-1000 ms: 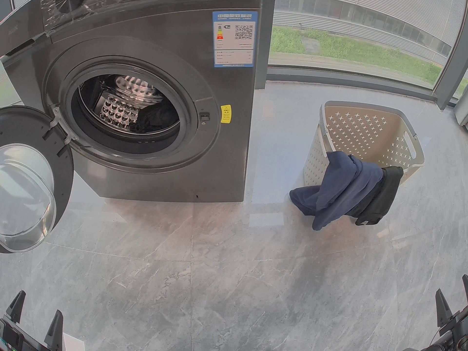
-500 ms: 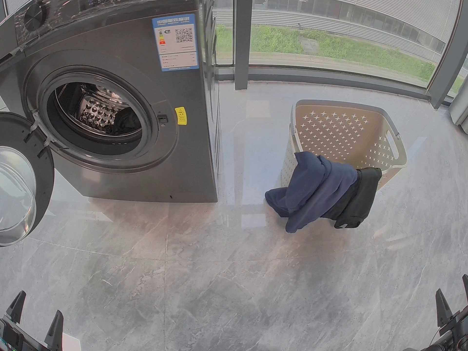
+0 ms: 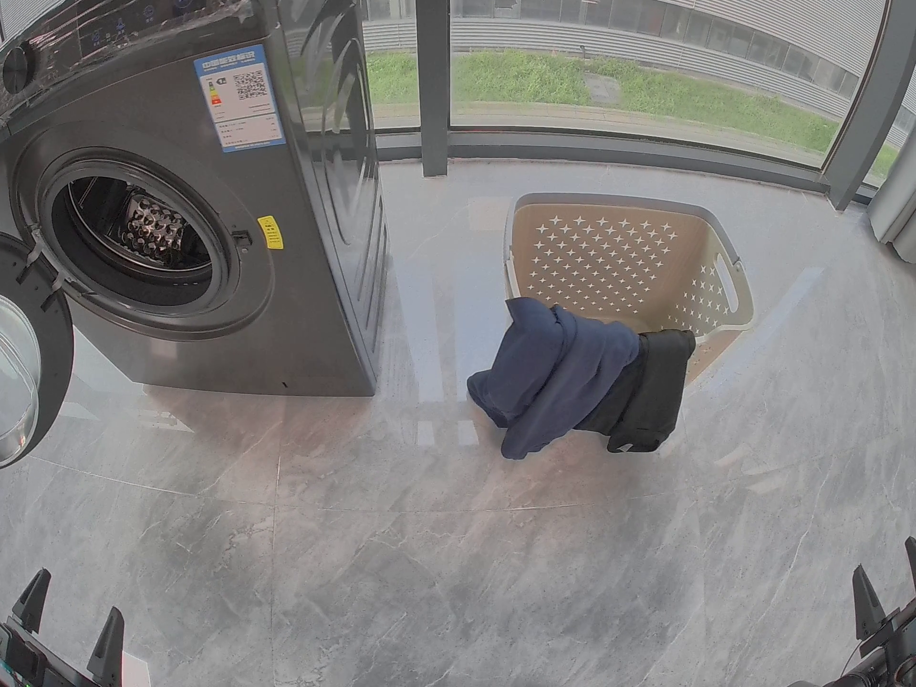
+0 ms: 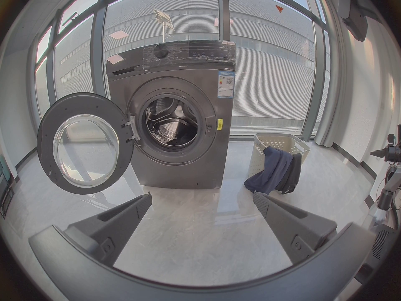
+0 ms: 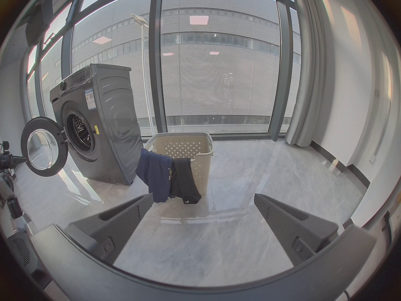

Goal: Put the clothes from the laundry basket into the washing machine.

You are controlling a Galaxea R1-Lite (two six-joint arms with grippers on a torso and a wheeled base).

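The beige laundry basket [image 3: 611, 240] stands on the floor to the right of the grey washing machine [image 3: 315, 240]. Over the basket's near rim hang a navy garment [image 3: 553, 374] and a black garment [image 3: 654, 388]. The machine's round door [image 3: 24, 364] is swung open, and the drum [image 3: 143, 231] shows. In the left wrist view something dark lies low in the drum [image 4: 184, 136]. My left gripper [image 3: 74, 603] is open and empty, low at the near left. My right gripper [image 3: 887, 574] is open and empty at the near right. Both are far from the basket.
Bare grey tile floor [image 3: 458, 565] lies between me and the basket. Tall windows [image 3: 620, 50] run behind the basket and machine. A curtain [image 5: 309, 84] hangs at the far right wall. The open door juts out to the machine's left.
The head camera has swung to the right, so machine and basket sit further left in the picture. Clothes and basket have not moved, but both grippers have.
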